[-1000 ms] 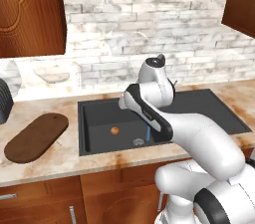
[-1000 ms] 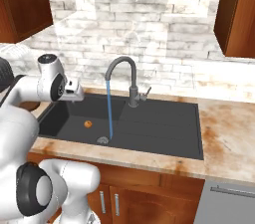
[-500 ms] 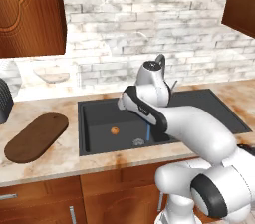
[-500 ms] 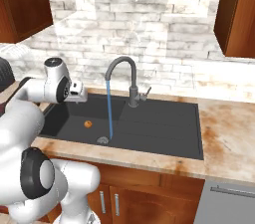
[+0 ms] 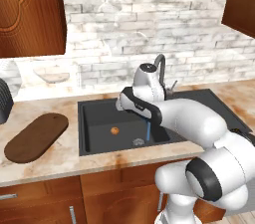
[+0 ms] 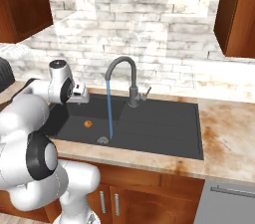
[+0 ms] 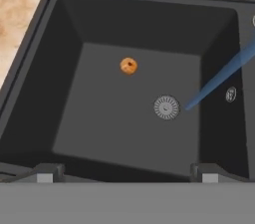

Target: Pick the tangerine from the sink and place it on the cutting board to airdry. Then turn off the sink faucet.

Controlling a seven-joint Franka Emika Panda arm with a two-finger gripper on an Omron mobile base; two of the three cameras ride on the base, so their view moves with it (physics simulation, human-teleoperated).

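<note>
The tangerine (image 5: pixel 115 130) (image 6: pixel 88 124) (image 7: pixel 128 65) lies on the floor of the black sink (image 5: pixel 96 113) (image 6: pixel 149 128) (image 7: pixel 74 34), left of the round drain (image 7: pixel 166 107). My gripper (image 5: pixel 121 103) (image 6: pixel 83 95) (image 7: pixel 124 175) hangs above the basin, open and holding nothing, well clear of the fruit. The dark wooden cutting board (image 5: pixel 36 136) rests on the counter left of the sink. The gooseneck faucet (image 6: pixel 122 63) (image 5: pixel 160 61) pours a blue stream (image 6: pixel 108 113) (image 7: pixel 224 76) toward the drain; its lever (image 6: pixel 145 92) sticks out to the side.
A pale reflection of the board shows on the back wall beyond it. A dark ribbed object (image 5: pixel 4 101) sits at the counter's far left. Wooden wall cabinets (image 5: pixel 30 9) (image 6: pixel 234 9) hang above both ends. The draining side (image 6: pixel 169 121) spreads right of the basin.
The hand has edged slightly lower and leftward over the basin. The tangerine lies still and water keeps running.
</note>
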